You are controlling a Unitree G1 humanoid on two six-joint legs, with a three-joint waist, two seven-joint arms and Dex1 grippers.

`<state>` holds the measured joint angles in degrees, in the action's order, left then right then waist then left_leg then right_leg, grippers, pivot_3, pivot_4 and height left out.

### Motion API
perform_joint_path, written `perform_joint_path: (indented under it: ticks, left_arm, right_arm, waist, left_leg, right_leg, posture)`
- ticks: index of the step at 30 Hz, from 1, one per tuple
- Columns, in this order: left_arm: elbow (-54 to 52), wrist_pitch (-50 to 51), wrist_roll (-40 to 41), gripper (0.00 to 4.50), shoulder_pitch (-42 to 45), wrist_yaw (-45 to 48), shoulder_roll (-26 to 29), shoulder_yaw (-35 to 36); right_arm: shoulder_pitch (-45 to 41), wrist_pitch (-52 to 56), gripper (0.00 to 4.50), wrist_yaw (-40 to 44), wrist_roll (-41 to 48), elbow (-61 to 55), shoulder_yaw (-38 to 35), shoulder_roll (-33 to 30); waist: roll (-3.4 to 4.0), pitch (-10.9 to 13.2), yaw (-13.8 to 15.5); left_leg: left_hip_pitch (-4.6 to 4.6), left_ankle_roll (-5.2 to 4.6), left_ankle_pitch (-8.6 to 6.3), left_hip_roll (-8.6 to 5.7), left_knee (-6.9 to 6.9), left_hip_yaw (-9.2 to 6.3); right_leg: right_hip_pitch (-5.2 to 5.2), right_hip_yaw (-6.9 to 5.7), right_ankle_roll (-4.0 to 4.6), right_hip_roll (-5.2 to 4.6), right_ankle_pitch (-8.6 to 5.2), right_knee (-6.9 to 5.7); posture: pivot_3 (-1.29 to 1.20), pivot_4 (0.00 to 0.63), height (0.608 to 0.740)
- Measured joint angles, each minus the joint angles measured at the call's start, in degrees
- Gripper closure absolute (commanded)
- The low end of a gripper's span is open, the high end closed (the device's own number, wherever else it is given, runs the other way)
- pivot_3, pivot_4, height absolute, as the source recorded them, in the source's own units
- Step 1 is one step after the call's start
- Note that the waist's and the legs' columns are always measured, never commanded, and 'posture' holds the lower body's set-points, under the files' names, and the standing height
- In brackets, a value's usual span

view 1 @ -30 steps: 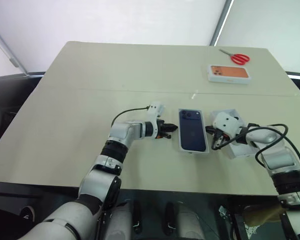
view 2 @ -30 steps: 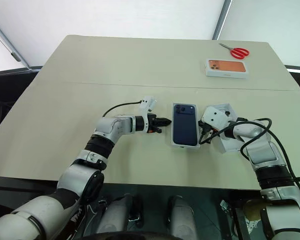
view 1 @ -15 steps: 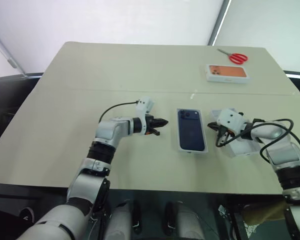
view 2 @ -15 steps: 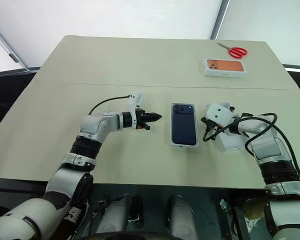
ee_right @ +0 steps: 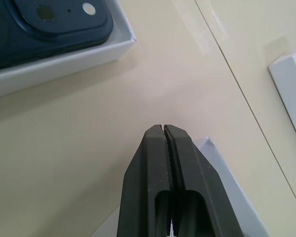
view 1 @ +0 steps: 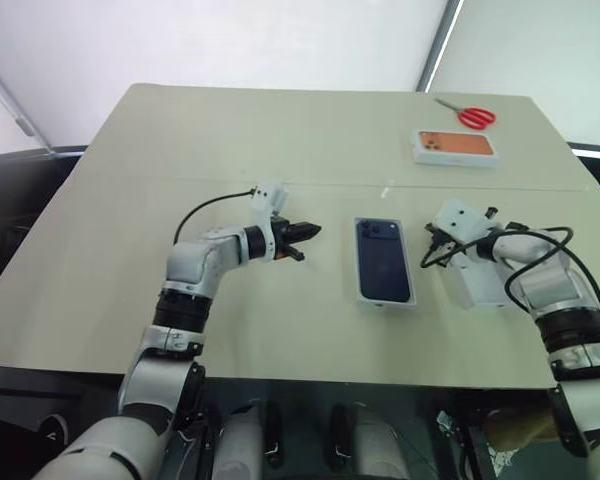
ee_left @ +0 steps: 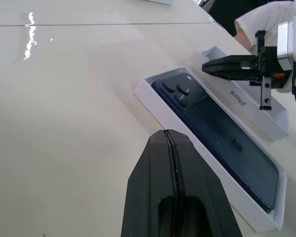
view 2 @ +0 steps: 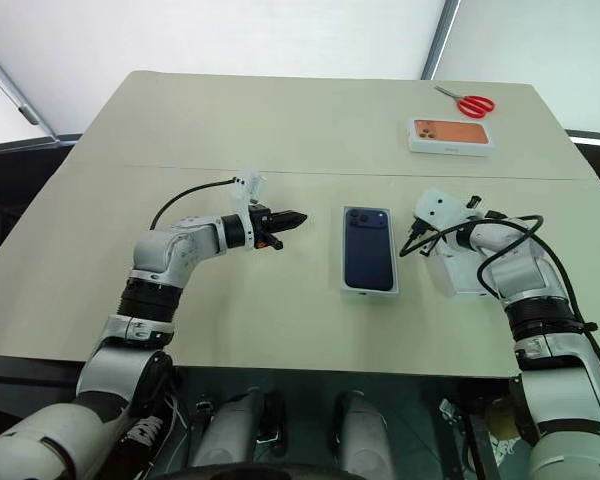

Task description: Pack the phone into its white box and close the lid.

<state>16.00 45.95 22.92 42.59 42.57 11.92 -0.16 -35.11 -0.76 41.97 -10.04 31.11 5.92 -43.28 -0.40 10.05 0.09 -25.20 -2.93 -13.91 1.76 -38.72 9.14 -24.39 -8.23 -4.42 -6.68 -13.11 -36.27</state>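
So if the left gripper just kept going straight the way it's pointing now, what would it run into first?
Most likely the white box holding the phone. The shut left gripper points across bare table toward its near long side. It hangs a little above the table, so it might instead pass over the rim onto the phone.

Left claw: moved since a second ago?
Yes. The left claw, shut, has backed off to the robot's left, away from the white box holding the phone, which stayed put.

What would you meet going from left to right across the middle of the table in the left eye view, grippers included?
Left gripper → phone lying in the white box → right gripper → lid.
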Motion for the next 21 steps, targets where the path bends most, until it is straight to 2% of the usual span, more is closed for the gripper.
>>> perform_joint_path:
  ticks: [4,6,7,8,14,15,21]
  left_arm:
    - [-2.80,-0.60,1.89,4.50,-1.47,2.68,2.87,1.55]
    - [-3.50,-0.58,3.47,3.96,-1.80,4.63,4.51,2.30]
    - [-4.09,-0.63,4.07,3.61,-1.94,5.88,5.45,2.46]
    - [-4.89,-0.83,4.48,3.16,-2.21,6.98,6.28,2.56]
    - [-8.13,-8.03,5.02,0.00,-4.53,16.26,12.68,0.99]
    - [-8.29,-8.88,5.05,0.00,-4.90,17.95,13.45,0.75]
    - [-9.69,-15.53,5.03,0.00,-7.70,26.79,16.72,-1.35]
  right_arm:
    - [0.64,2.79,4.44,3.83,3.40,-2.69,-0.83,0.01]
    - [1.70,7.73,4.50,7.32,7.48,-6.60,-2.73,-0.18]
    - [2.36,11.50,3.92,9.09,9.62,-9.52,-3.57,-0.57]
    - [2.80,14.65,3.62,10.27,11.40,-11.76,-4.43,-0.81]
    - [4.98,35.31,0.50,14.05,17.84,-23.98,-8.27,-8.69]
    - [5.95,37.83,0.05,14.23,18.51,-25.64,-8.97,-9.73]
    - [11.10,51.99,0.05,13.40,21.32,-31.61,-9.26,-11.84]
  waist:
    - [0.01,0.01,-0.33]
    - [0.02,0.01,-0.50]
    - [0.03,0.01,-0.57]
    - [0.03,0.01,-0.64]
    - [0.10,0.02,-0.58]
    - [0.10,0.02,-0.56]
    - [0.12,0.02,-0.70]
  left_leg:
    - [-0.02,0.00,0.00,0.02,-0.01,-0.03]
    - [-0.07,0.00,0.00,0.04,-0.05,-0.07]
    - [-0.09,0.00,0.00,0.04,-0.06,-0.08]
    - [-0.09,-0.02,-0.02,0.05,-0.08,-0.09]
    - [-0.15,-0.13,-0.13,0.06,-0.16,-0.11]
    - [-0.15,-0.15,-0.14,0.06,-0.17,-0.11]
    - [-0.21,-0.18,-0.18,0.07,-0.19,-0.08]
  right_leg:
    - [0.00,0.00,0.00,0.00,0.00,0.00]
    - [0.00,-0.01,0.00,0.00,0.00,-0.01]
    - [-0.01,-0.01,0.00,-0.01,0.00,-0.01]
    - [-0.02,-0.01,0.01,-0.03,0.00,-0.01]
    - [-0.05,-0.01,0.03,-0.14,0.00,0.01]
    - [-0.05,-0.01,0.03,-0.15,-0.01,0.01]
    - [-0.13,0.00,0.05,-0.22,0.00,0.02]
  posture:
    - [0.00,0.150,0.738]
    - [0.00,0.150,0.738]
    - [0.00,0.150,0.738]
    - [0.00,0.150,0.738]
    - [0.00,0.150,0.738]
    - [0.00,0.150,0.738]
    - [0.00,0.150,0.738]
